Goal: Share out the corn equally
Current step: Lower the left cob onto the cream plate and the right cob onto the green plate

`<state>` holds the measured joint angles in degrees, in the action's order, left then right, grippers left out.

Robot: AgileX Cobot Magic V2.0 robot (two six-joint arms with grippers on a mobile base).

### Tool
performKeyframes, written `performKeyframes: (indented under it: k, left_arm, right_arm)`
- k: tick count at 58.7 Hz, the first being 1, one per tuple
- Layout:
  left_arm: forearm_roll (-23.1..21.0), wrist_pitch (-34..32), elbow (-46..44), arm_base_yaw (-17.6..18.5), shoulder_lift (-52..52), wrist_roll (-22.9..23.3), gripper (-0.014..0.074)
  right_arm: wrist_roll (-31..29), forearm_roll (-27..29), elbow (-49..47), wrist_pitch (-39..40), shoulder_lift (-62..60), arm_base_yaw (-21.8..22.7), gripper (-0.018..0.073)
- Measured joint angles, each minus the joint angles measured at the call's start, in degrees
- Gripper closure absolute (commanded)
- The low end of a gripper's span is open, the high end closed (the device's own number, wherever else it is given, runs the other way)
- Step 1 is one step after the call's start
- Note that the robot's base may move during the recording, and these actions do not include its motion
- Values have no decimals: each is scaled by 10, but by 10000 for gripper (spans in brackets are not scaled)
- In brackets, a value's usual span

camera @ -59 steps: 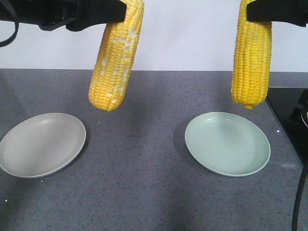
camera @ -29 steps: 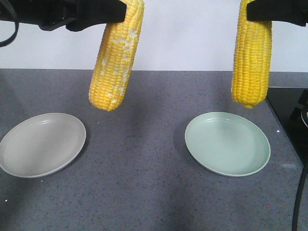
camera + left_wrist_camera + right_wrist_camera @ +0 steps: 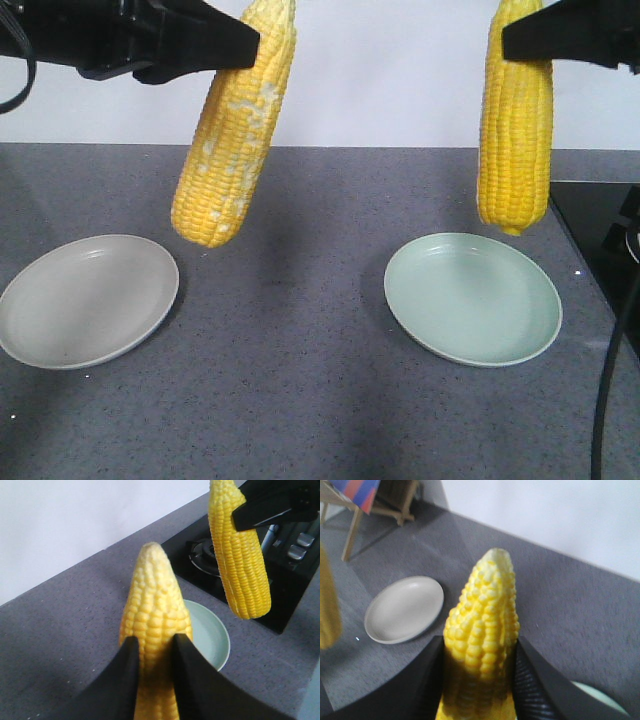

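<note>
Left corn: bright yellow w/ pale whitish patches. Right corn: even yellow, neat kernel rows. Left plate beige-grey, right plate mint green. Counter speckled dk grey.

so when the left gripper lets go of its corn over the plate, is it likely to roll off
Quite possibly. The corn in the left gripper is round and tapered, so it would probably roll in a curve. It hangs tilted beside the grey plate, not over it. That plate looks shallow, so its low rim may not stop a dropped cob; laying it down gently seems safer.
</note>
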<state>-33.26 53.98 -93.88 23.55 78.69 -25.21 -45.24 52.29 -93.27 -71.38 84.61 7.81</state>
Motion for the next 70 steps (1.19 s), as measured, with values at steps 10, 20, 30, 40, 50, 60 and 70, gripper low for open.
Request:
performKeyframes:
  k: [10,20,30,40,50,60,70]
  left_arm:
    - [68,6,0,0,18,37,603]
    - [167,33,0,0,47,91,603]
    - [275,74,0,0,78,143,603]
    - [370,109,0,0,103,194,603]
    - [426,120,0,0,121,223,603]
    - [444,139,0,-7,132,229,603]
    - [461,145,0,-31,144,231,603]
  right_arm:
    - [12,-40,0,0,75,0,561]
    - [28,-65,0,2,154,0,546]
    - [31,-84,1,7,200,-3,501]
    - [47,-149,1,11,229,-38,431]
    - [61,-202,1,10,250,-76,280]
    - [79,-209,1,10,253,-82,79]
    - [97,-212,1,10,253,-82,-9]
